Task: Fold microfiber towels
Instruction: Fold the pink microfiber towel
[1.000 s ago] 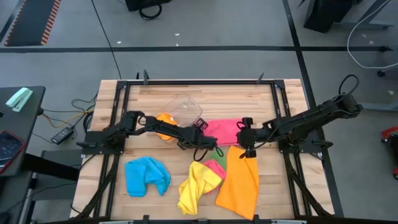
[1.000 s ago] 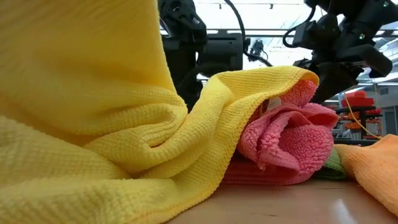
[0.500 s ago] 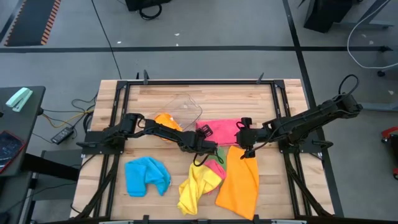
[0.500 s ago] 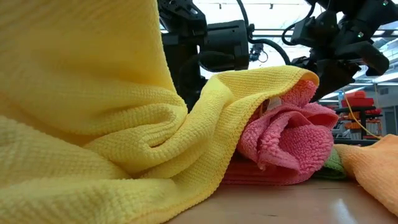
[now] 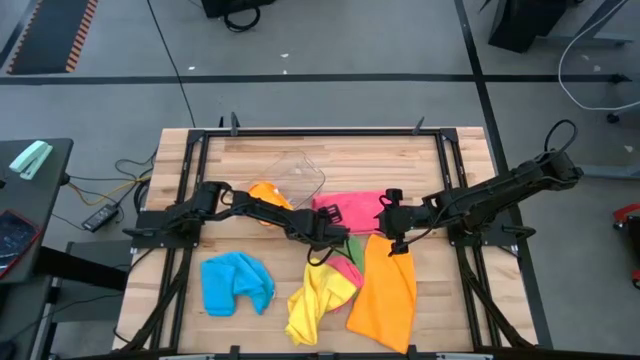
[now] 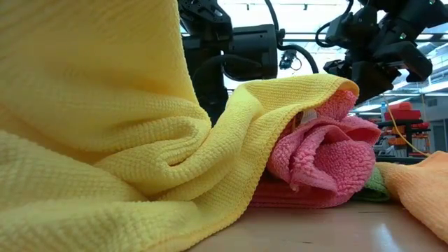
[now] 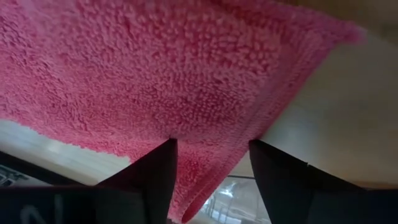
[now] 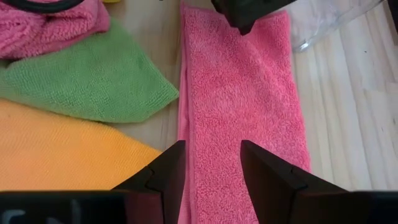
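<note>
A pink towel [image 5: 360, 208] lies flat on the table's middle as a long folded strip [image 8: 242, 93]. My left gripper [image 5: 325, 228] is at the strip's left end, slanting down and open; pink cloth [image 7: 186, 68] fills its wrist view, with the towel's edge running between the two fingers. My right gripper [image 5: 393, 228] hangs open above the strip's right end, its fingers [image 8: 168, 168] on either side of it and clear of it. From table height, both arms [image 6: 245, 49] [image 6: 378, 42] show behind a yellow towel [image 6: 105, 140]. My left gripper comes down on a slant from the table's left at the pink towel's left end [image 7: 211, 155], close to a corner. The open fingers stand on either side of the towel's edge. Whether their tips touch the cloth I cannot tell.
A clear tub [image 5: 300, 172] stands behind the left arm, an orange towel [image 5: 265, 192] beside it. Near the front lie a blue towel [image 5: 237, 283], a yellow one [image 5: 315, 300], a long orange one [image 5: 383, 290], a green one [image 8: 106, 81] and a crumpled pink one [image 6: 322, 161].
My left gripper has rolled about its own axis and shifted a little along the pink towel's left end; more of that end now shows flat on the table. My right gripper has kept still.
</note>
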Controlling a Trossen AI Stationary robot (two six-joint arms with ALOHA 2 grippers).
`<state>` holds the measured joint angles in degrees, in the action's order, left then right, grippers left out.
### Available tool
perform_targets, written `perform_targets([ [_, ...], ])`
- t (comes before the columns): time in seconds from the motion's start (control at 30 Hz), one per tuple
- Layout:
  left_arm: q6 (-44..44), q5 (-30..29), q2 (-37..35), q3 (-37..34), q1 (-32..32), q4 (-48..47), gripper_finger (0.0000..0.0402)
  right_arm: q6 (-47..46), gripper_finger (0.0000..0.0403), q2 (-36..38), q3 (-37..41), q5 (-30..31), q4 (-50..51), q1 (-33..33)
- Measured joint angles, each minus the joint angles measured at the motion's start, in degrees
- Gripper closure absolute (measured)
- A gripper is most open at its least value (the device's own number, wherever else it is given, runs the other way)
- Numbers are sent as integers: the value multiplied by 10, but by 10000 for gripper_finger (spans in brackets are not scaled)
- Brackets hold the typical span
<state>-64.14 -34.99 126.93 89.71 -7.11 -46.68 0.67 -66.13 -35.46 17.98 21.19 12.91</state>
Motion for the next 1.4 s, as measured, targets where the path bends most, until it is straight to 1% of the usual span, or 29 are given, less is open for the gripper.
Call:
perform_targets([
  [0.1, 11, 1, -3, -1, -5, -12, 189, 0, 242, 0, 0, 0, 0, 0],
  [0.33, 38, 16, -18, -1, -12, -39, 205, 8, 242, 0, 0, 0, -3, 0],
  [0.53, 47, 23, -21, -1, -10, -46, 195, 8, 242, 0, 0, 0, -9, 0],
  [0.7, 47, 66, -21, -1, -3, -46, 187, 9, 242, 0, 0, 0, -13, 0],
  [0.8, 46, 81, -19, -2, 3, -46, 194, 9, 242, 0, 0, 0, -13, 0],
  [0.87, 44, 80, -17, -1, 4, -47, 203, 9, 242, 0, 0, 0, -14, 0],
  [0.97, 34, 83, -10, 0, 5, -49, 220, 9, 242, 0, 0, 0, -14, 0],
  [1.07, 28, 88, -6, 0, 4, -50, 247, 9, 242, 0, 0, 0, -14, 0],
  [1.2, 52, 92, -4, -1, 5, -51, 304, 9, 242, 0, 0, 0, -16, 0],
  [1.33, 93, 94, -3, -2, 8, -43, 380, 9, 242, 0, 0, 0, -17, 0],
  [1.4, 112, 95, -3, -2, 11, -37, 391, 9, 242, 0, 0, 0, -17, 0],
])
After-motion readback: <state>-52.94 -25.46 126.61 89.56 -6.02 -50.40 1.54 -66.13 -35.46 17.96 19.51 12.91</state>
